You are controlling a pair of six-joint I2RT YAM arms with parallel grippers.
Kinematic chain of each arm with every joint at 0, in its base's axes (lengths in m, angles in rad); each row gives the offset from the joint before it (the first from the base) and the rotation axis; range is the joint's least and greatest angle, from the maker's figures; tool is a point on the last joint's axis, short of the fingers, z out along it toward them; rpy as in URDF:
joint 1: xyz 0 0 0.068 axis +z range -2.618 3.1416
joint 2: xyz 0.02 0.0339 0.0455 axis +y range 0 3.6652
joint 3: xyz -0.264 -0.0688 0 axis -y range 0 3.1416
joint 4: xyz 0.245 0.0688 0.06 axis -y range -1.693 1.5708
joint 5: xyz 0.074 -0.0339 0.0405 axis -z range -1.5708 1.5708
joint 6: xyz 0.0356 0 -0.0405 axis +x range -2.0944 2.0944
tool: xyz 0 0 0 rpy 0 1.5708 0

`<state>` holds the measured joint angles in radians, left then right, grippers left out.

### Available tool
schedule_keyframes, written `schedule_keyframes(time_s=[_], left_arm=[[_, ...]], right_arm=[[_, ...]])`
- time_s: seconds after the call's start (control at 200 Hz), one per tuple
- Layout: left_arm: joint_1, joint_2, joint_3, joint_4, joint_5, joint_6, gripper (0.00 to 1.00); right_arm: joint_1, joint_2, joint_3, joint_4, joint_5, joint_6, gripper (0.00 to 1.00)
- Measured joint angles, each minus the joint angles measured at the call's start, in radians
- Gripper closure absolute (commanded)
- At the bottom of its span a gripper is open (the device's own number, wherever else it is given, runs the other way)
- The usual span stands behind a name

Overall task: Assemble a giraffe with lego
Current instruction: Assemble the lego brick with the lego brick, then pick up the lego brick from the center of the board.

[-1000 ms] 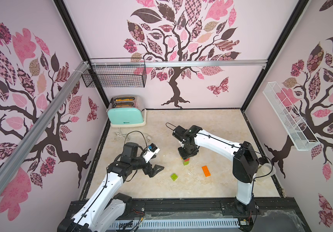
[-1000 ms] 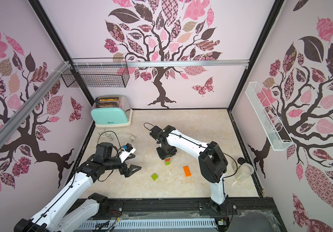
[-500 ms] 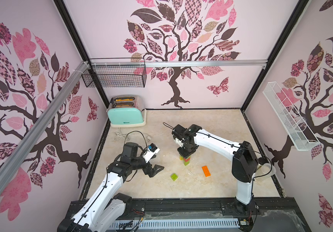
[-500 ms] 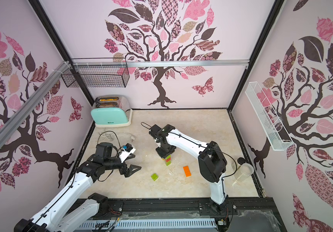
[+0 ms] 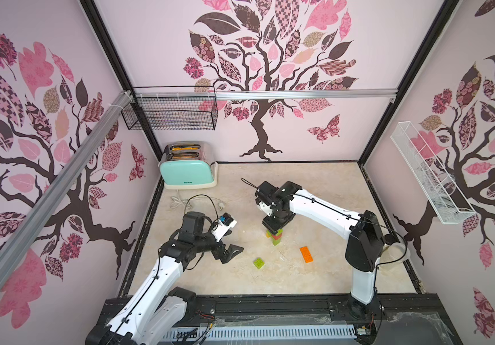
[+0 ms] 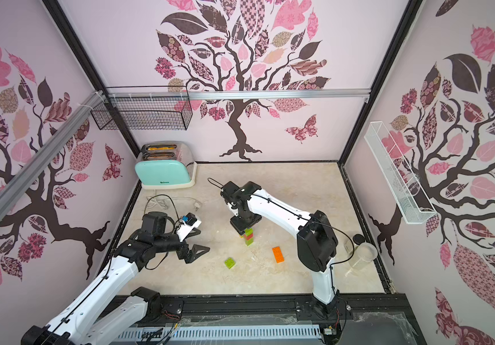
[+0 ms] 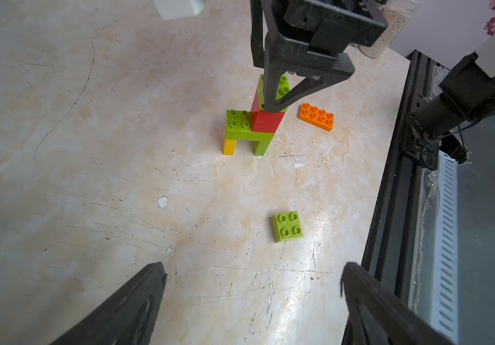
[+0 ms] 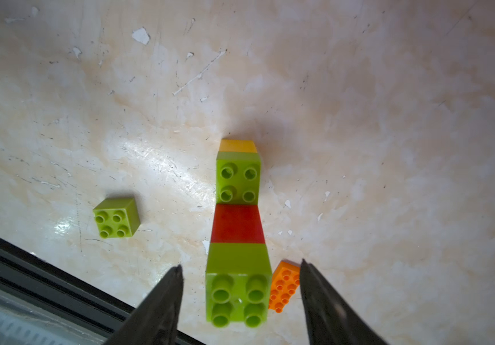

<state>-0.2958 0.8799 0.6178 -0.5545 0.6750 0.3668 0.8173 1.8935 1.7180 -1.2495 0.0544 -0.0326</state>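
On the table the mint toaster sits idle in the back corner, well apart from the action. The L gripper hovers off to the side, jaws spread wide, nothing in them. The R gripper is the news: a sec ago its jaws were closer together at the top of the stack. Now its jaws have sprung apart and straddle the top lime brick w/ daylight on both sides, so no grip. I read that as the brick pressed on and let go, i.e. 1 more neck piece done. The giraffe stands mid-table, directly under the R gripper. It has 2 legs (1 yellow, 1 lime) and a long lime body across them, then red and lime stacked over the lime-leg end. Its tallest axis is that neck, upright. The body's long axis lies flat, yellow-leg end toward the toaster side, neck end toward the orange brick. That brick lies flat just beside it, not touching. A small lime brick lies loose, studs up, nearer the front rail. Both prob. have yet to go on, so not finished.
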Motion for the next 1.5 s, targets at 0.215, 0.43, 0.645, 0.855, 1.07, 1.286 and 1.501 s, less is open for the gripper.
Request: schedule_keyframes(time_s=[0.215,0.43,0.645,0.855,1.07,1.286,1.501], left_arm=[[0.000,0.000,-0.001,0.000,0.003,0.000,0.02],[-0.006,0.001,-0.005,0.000,0.004,0.000,0.02],[-0.006,0.002,-0.005,0.000,0.003,-0.002,0.02],[-0.006,0.007,-0.005,0.000,0.003,-0.005,0.02],[-0.007,0.021,-0.005,0.001,0.003,-0.008,0.02],[-0.007,0.030,-0.005,0.003,0.003,-0.009,0.02],[-0.005,0.030,-0.005,0.005,0.003,-0.010,0.02]], right_arm=[[-0.005,-0.254,-0.225,0.054,0.056,0.089,0.21],[-0.009,-0.416,-0.539,0.143,0.118,0.258,0.19],[-0.010,-0.442,-0.757,0.256,0.154,0.399,0.22],[-0.010,-0.441,-0.866,0.358,0.148,0.488,0.24],[-0.011,-0.431,-0.933,0.438,0.135,0.520,0.30],[-0.026,-0.414,-0.956,0.504,0.111,0.523,0.40],[-0.034,-0.421,-0.971,0.538,0.085,0.531,0.47]])
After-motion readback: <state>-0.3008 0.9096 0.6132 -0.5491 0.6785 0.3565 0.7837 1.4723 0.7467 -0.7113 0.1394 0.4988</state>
